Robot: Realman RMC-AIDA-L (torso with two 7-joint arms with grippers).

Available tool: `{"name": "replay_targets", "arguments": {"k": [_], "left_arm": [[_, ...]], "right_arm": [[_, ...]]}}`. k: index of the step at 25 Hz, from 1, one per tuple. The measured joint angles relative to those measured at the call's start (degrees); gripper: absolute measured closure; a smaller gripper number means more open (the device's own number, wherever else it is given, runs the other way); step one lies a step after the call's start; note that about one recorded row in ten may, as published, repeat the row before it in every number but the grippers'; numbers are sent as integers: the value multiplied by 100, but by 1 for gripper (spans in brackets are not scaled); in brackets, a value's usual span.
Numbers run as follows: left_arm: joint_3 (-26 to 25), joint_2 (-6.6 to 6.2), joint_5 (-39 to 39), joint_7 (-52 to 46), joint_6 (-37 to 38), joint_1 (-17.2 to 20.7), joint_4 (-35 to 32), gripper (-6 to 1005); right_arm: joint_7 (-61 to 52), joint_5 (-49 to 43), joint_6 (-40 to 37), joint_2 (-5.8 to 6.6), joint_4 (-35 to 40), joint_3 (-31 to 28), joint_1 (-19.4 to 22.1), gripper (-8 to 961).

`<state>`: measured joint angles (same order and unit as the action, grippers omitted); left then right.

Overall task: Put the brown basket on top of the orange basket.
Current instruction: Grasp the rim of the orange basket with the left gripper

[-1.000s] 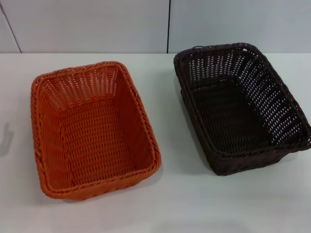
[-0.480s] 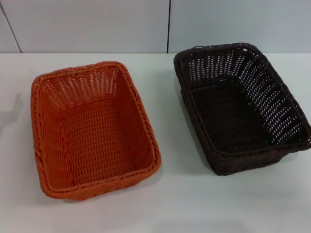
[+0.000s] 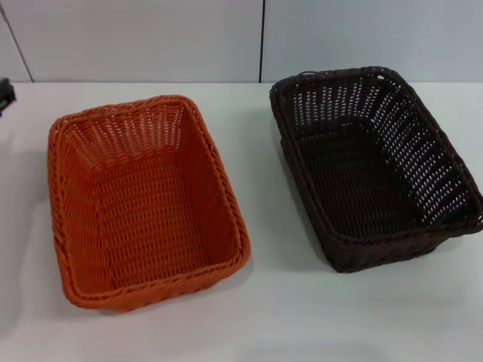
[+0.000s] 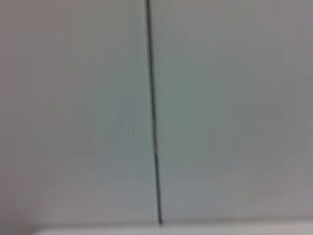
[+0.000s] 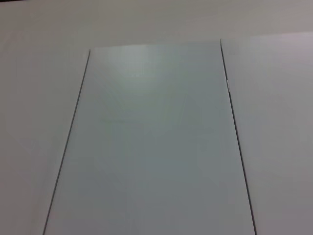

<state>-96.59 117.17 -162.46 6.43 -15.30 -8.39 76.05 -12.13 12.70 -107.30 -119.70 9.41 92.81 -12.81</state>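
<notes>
The orange basket [image 3: 143, 202] sits on the white table [image 3: 264, 317] at the left of the head view, open side up and empty. To its right, a gap of bare table away, the brown basket [image 3: 373, 166] also stands upright and empty. A dark part of my left gripper [image 3: 4, 94] shows at the far left edge, beyond the orange basket's far left corner and apart from it. My right gripper is out of view. Both wrist views show only wall panels.
A pale panelled wall [image 3: 151, 38] with a dark vertical seam [image 3: 262, 41] rises behind the table. Bare table surface lies in front of both baskets and between them.
A dark part of my left arm has come into view at the far left edge, and its shadow on the table has moved up along that side. Neither basket has moved.
</notes>
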Motion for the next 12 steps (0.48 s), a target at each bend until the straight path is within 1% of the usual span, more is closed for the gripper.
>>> {"name": "replay_targets", "arguments": {"k": [1,2,3,6,7,8,11,12], "left_arm": [[-70,6,1,26,-577,-35,274,250],[-288,31,7,52,-1645,-128,836,251],[-288,31,7,52,-1645,-128,836,252],[-670,66,10,66,-3318,-304,1672,255],[-790,64,-1,112,-4103,-370,2158,256],[-790,64,-1,112,-4103,-370,2158,257],[-892,67,3,276,-4822,-388,2758,260],[-917,67,16,351,-5226,-393,3011,261]], "right_arm": [[0,0,0,0,-1,0,0,129],[0,0,0,4,2,0,-7,129],[0,0,0,4,2,0,-7,129],[0,0,6,7,5,0,-24,129],[0,0,23,11,6,0,-43,129],[0,0,23,11,6,0,-43,129],[0,-1,53,17,-3,0,-69,130],[0,-1,82,17,2,0,-73,130]]}}
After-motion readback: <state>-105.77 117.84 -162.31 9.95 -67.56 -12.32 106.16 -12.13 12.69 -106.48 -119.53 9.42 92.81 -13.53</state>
